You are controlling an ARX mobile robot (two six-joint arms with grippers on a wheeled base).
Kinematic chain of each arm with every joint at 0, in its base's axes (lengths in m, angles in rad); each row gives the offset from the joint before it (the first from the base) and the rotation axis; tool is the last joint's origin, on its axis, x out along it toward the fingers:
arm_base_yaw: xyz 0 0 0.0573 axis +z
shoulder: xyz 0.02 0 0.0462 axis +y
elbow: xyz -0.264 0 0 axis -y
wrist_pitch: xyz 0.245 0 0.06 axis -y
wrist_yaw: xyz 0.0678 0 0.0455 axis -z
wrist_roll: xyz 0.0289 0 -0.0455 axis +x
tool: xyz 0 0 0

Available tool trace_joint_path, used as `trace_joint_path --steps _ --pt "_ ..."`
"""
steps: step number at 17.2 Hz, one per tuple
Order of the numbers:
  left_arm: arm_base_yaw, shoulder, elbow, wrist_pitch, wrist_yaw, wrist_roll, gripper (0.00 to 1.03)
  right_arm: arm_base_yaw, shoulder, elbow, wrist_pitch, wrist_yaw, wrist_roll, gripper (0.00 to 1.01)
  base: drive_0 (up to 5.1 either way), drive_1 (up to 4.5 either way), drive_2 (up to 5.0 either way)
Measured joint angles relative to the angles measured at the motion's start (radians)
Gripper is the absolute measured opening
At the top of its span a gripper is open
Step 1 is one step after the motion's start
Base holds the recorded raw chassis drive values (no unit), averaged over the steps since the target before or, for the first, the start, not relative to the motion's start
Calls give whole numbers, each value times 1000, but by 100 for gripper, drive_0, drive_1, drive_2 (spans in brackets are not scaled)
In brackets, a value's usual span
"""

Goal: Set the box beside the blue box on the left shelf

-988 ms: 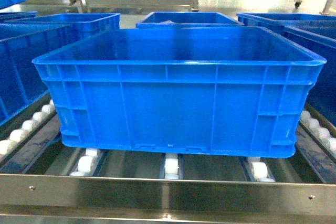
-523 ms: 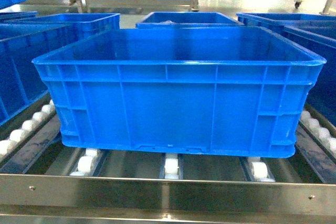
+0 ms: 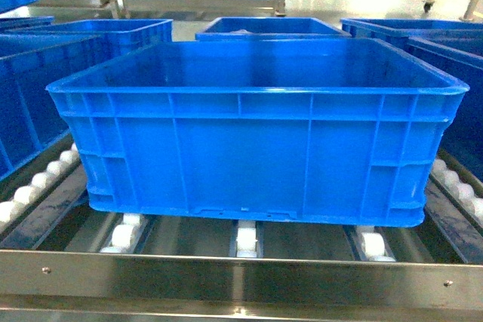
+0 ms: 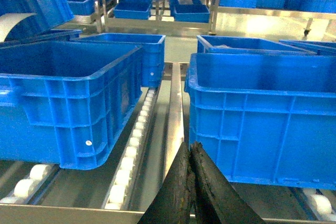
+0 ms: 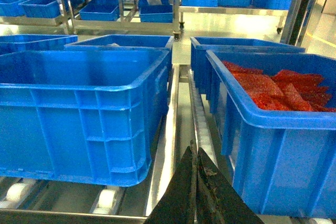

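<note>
Box: the box [image 3: 256,133] sits upright, open top up, on the left shelf [image 3: 241,277], just behind the riveted front rail, resting on the white rollers [image 3: 247,237].
Long axis: it runs left to right, parallel to the front rail; a long ribbed wall faces the near side.
Interior: what shows in the head view looks bare.
Left side: a second blue crate [image 4: 68,98] stands in the next lane to the left. Between the two, in the left wrist view, lie a roller track [image 4: 134,145] and a flat steel divider strip [image 4: 174,124]; the crates do not touch.
Right side: a crate holding red packets [image 5: 273,124] stands in the lane to the right. The right wrist view shows a narrow lane with another roller track [image 5: 198,114] between it and the box; they stand near but apart.
Far side: more blue crates [image 3: 268,28] stand close behind the box on the same rack; I cannot tell whether they touch it.
Near edge: a narrow strip of rollers shows between the box's base and the front rail.
Left gripper: the left gripper [image 4: 190,182] has its dark fingers pressed together, holding nothing, low at the near edge, pointing into the gap left of the box.
Right gripper: the right gripper [image 5: 197,187] is likewise closed on nothing, pointing into the gap right of the box.
Contact: neither gripper touches the box.
</note>
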Motion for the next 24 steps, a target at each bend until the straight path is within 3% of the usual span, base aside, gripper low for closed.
trace_joint_path --steps 6,8,13,21,24 --pt "0 -53 0 -52 0 0 1 0 -53 0 -54 0 0 1 0 0 0" --pt "0 -203 0 -241 0 2 1 0 -217 0 -231 1 0 1 0 0 0" --pt "0 -217 0 -233 1 3 1 0 -221 0 -231 0 0 1 0 0 0" --pt "0 -217 0 -232 0 4 100 0 -221 0 -231 0 0 100 0 0 0" --pt "0 -217 0 -232 0 5 98 0 -221 0 -231 0 0 98 0 0 0"
